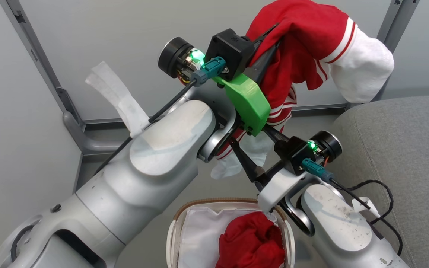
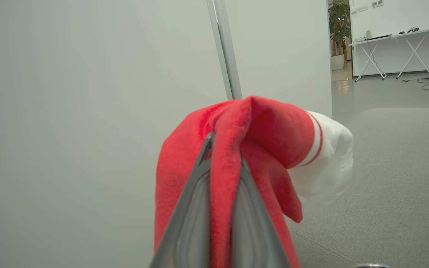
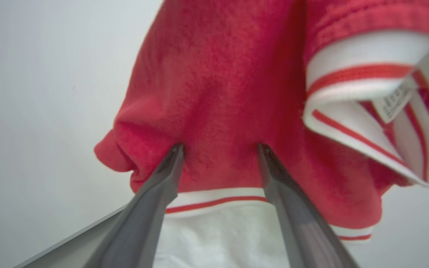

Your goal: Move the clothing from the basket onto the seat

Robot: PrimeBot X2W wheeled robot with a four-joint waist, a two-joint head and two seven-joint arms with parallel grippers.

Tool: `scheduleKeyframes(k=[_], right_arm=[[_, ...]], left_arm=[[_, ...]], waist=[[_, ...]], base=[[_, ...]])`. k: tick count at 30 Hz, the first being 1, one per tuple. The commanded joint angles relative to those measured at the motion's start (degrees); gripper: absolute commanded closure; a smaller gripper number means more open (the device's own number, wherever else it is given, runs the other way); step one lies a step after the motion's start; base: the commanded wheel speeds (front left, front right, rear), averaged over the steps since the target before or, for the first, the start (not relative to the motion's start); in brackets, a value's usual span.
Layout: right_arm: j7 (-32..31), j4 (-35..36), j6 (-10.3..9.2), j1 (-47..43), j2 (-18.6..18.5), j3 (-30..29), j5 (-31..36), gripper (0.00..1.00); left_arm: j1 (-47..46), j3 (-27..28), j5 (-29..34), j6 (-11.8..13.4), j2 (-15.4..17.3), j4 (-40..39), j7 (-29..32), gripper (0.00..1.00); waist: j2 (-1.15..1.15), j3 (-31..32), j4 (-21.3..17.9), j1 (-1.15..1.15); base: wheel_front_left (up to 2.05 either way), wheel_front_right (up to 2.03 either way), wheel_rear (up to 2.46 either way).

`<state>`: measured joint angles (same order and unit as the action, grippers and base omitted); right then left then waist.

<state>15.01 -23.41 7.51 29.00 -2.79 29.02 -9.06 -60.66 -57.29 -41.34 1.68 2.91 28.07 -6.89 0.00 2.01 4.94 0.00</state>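
Observation:
One red garment (image 1: 304,41) with a white sleeve hangs high in the air, and my left gripper (image 1: 274,37) is shut on a fold of its red fabric (image 2: 225,149). Its lower white part dangles between the two arms. My right gripper (image 1: 250,143) points about level at it, open, with both fingertips against the red cloth (image 3: 220,147) just above a striped white band. The second red garment (image 1: 251,238) lies bunched in the basket (image 1: 175,223) on its white liner (image 1: 199,230) at the bottom of the head view. The grey seat (image 1: 397,149) is to the right.
Pale grey wall panels with a metal post (image 1: 43,63) stand behind the arms. A black cable (image 1: 378,186) loops from my right forearm over the seat's edge. In the left wrist view, an opening past the wall shows a far room with trestle tables (image 2: 393,41).

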Motion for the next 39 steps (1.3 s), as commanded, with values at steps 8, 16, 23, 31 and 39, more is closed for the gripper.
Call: scheduleKeyframes(k=[8, 16, 23, 31, 39], right_arm=[[0.26, -1.39, -0.04, 1.99, -0.21, -1.04, -0.63, 1.0], [0.26, -0.51, -0.04, 0.37, -0.21, -1.81, 0.22, 1.0], [0.26, 1.27, -0.04, -0.32, -0.21, -3.49, 0.59, 1.0], [0.26, 2.55, -0.04, -0.8, -0.21, -6.69, 1.92, 1.0], [0.27, 3.83, -0.04, -1.46, -0.2, -8.93, 2.82, 1.0]], left_arm=[[-1.55, -0.99, -2.51, 1.01, -0.02, 1.03, -0.82, 1.0], [-0.9, 0.16, -3.28, 1.24, 1.37, 4.51, -2.04, 1.0], [1.11, 1.38, -4.48, 1.11, 3.44, 7.05, -3.26, 1.0], [5.12, 2.74, -6.99, 0.03, 4.76, 8.55, -5.06, 0.92], [11.62, 4.78, -8.29, 0.02, 5.35, 9.11, -7.68, 0.0]], waist=[[0.0, -0.33, -0.05, 0.0], [0.0, -0.96, -0.76, 0.0], [0.0, -1.37, -1.62, 0.0], [0.0, -1.4, -2.0, 0.0], [0.0, -1.11, -2.54, 0.0]], base=[[0.0, 0.0, 0.0], [0.0, 0.0, 0.0], [0.0, 0.0, 0.0], [0.0, 0.0, 0.0], [0.0, 0.0, 0.0]])
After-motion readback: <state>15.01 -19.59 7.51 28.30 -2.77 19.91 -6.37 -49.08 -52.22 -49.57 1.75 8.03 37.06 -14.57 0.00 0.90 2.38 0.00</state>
